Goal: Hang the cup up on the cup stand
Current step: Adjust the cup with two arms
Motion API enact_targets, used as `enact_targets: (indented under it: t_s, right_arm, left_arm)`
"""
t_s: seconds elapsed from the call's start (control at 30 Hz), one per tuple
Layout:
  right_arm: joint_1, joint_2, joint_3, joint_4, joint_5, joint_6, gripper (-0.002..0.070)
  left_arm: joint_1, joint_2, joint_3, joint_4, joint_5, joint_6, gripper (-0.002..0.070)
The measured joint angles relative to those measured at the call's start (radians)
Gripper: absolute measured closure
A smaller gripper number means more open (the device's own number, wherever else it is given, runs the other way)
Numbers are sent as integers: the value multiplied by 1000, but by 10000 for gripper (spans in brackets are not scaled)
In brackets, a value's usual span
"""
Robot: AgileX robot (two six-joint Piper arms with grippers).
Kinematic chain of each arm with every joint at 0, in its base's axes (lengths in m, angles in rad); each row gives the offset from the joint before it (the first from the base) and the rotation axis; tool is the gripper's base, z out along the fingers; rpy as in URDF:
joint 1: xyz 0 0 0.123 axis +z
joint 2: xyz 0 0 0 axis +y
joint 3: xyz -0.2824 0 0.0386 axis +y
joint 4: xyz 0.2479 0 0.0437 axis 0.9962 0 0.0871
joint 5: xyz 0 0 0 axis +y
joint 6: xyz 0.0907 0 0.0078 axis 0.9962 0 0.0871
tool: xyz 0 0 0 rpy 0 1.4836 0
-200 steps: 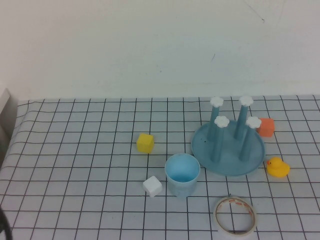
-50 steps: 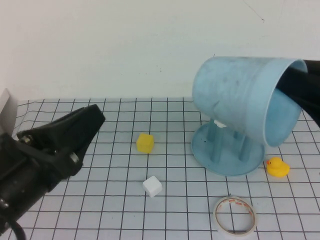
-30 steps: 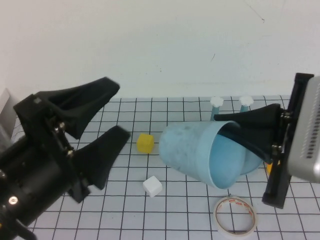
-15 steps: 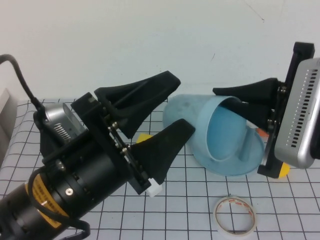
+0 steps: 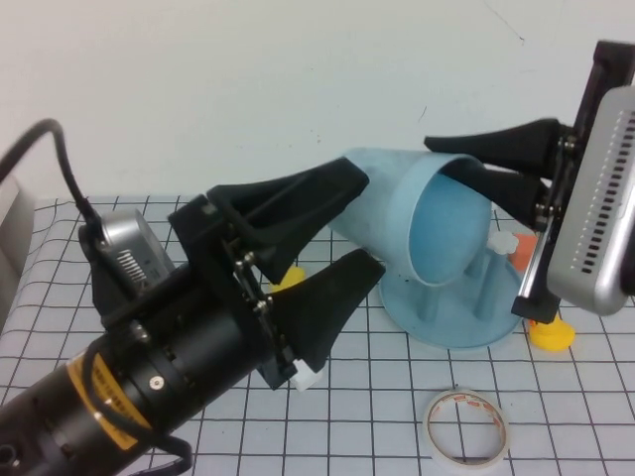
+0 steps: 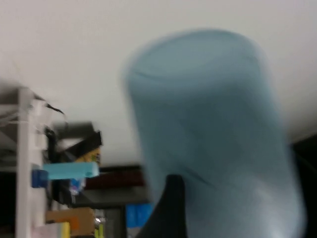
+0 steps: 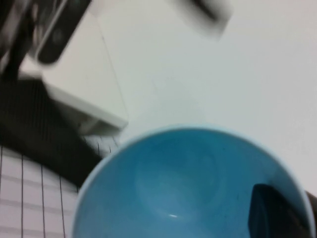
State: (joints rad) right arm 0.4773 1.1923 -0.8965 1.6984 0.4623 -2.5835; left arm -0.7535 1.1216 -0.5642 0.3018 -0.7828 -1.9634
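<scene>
Reaching up from the lower left of the high view, the left arm slants toward the middle of the scene, and its left gripper holds two black fingers spread wide, one above the other, their tips close beside the base of the small light blue smooth-walled plastic cup; whether they touch it cannot be told. Partly hidden under that gripper lie a small yellow toy cube and a small white toy cube on the white black-gridded tablecloth. The cup hangs in the air, tipped on its side with its mouth facing right and toward the camera, above the round blue-grey plastic cup stand, whose white-capped pegs show just below and behind it. Nearer the camera a ring of tape lies flat on the cloth. From the right edge the right arm comes in level, its right gripper pinching the cup's rim, one finger outside and one inside the mouth. Behind its silver body sit an orange cube and a yellow rubber duck.
</scene>
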Motion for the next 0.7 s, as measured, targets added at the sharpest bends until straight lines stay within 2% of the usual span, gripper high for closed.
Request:
enact_targets:
  t_s: [0.33,0.7]
  right_arm:
    - [0,0,-22,-2,145,99,657]
    - [0,14,-22,-2,153,62,657]
  left_arm:
    - [0,2,0,-185,60,205,24]
    - [0,2,0,-228,44,235,24]
